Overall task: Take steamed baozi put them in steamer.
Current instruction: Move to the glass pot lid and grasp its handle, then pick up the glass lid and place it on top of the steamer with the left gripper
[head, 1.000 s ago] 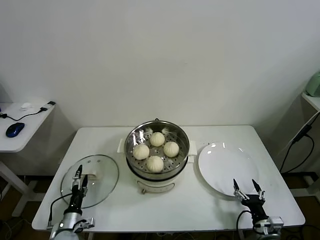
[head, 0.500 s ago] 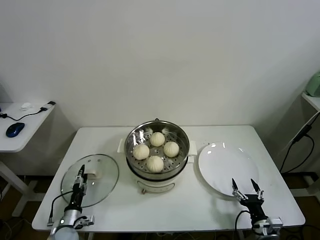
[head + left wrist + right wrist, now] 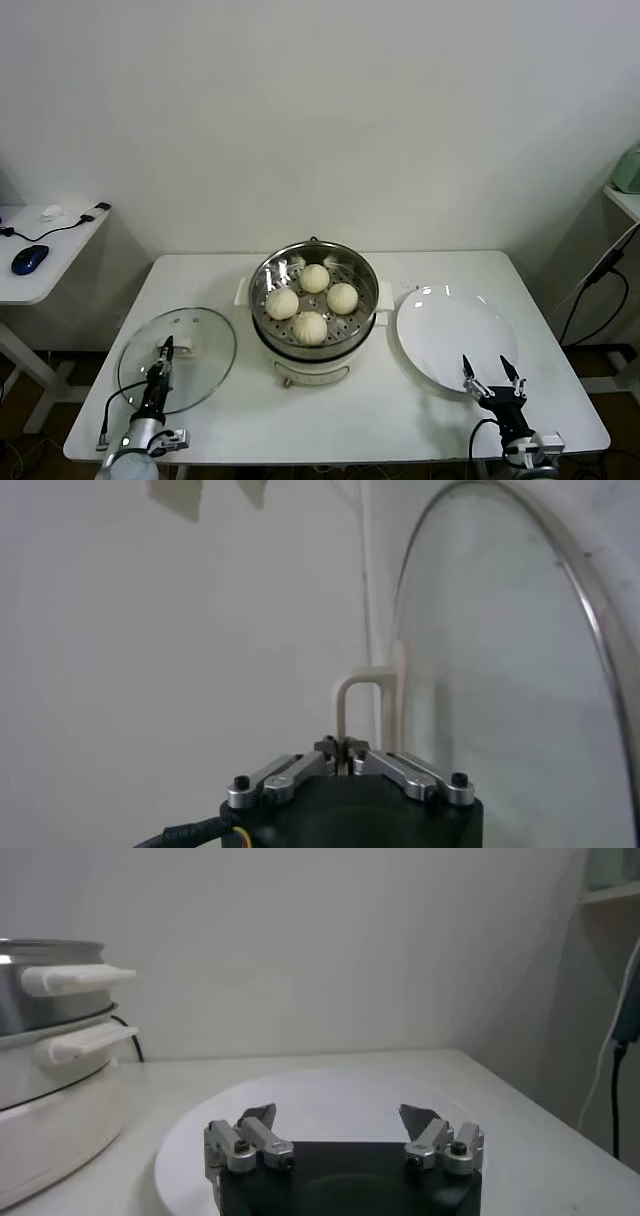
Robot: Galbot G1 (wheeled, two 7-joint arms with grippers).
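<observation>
Four cream-white baozi (image 3: 311,326) lie on the perforated tray inside the steel steamer (image 3: 368,275), which stands at the table's middle. The steamer's side also shows in the right wrist view (image 3: 50,1048). My left gripper (image 3: 166,346) is low at the front left over the glass lid (image 3: 205,375). It is nearly shut, its tips (image 3: 343,745) around the lid's white handle (image 3: 365,680). My right gripper (image 3: 484,368) is open and empty at the front right. It sits (image 3: 338,1116) at the near rim of the white plate (image 3: 330,1088).
The flat white plate (image 3: 455,335) lies right of the steamer and holds nothing. The glass lid (image 3: 500,680) lies flat left of it. A side table with a blue mouse (image 3: 30,258) stands far left. A shelf and a hanging cable (image 3: 600,270) are far right.
The left gripper has sunk slightly. The left gripper has shifted a little rightward over the lid. The baozi and steamer have not moved.
</observation>
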